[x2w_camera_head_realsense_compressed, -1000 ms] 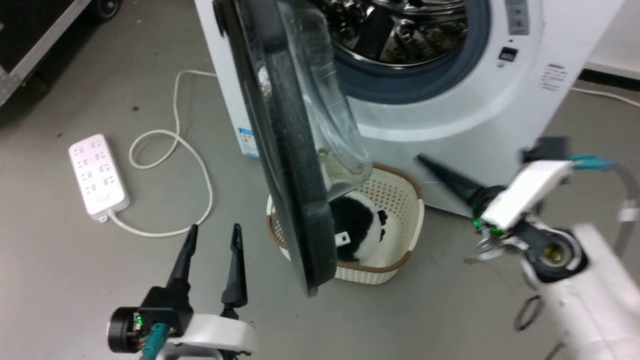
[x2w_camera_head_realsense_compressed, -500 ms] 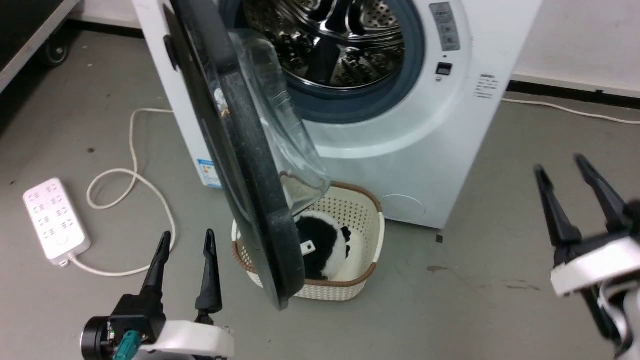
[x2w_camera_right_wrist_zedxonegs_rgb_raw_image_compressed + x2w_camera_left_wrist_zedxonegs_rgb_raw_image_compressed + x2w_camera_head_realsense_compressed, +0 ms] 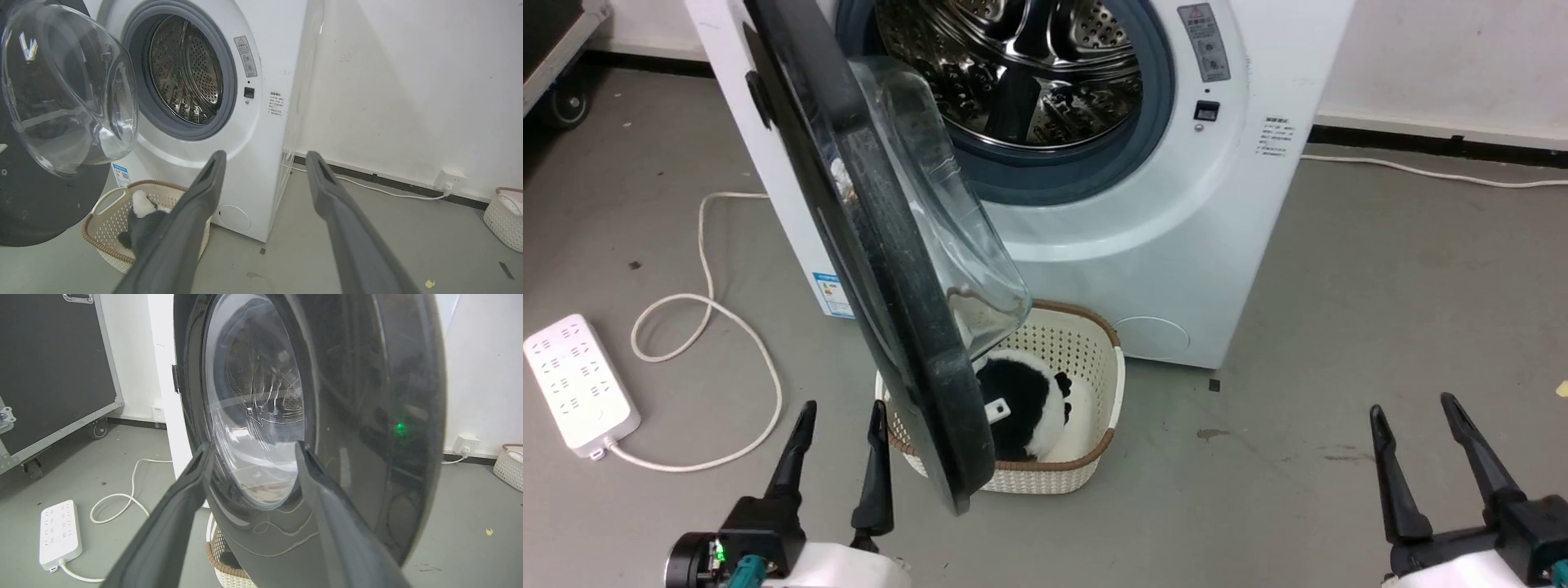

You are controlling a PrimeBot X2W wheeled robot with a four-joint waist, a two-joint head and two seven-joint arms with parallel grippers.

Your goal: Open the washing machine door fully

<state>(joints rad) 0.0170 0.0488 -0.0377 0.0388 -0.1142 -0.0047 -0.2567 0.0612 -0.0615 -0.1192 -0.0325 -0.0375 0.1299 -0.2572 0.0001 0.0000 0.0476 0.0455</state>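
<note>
Washing machine door [image 3: 874, 269]: swung out from washing machine [image 3: 1176, 245] front, hinged at machine's left side, drum opening exposed.
Left gripper [image 3: 843, 406]: fingers spread, empty, just outside door's outer face.
Right gripper [image 3: 1412, 403]: fingers spread, empty, well apart from machine.
Basket [image 3: 1094, 359]: on floor before machine, under door.
</note>
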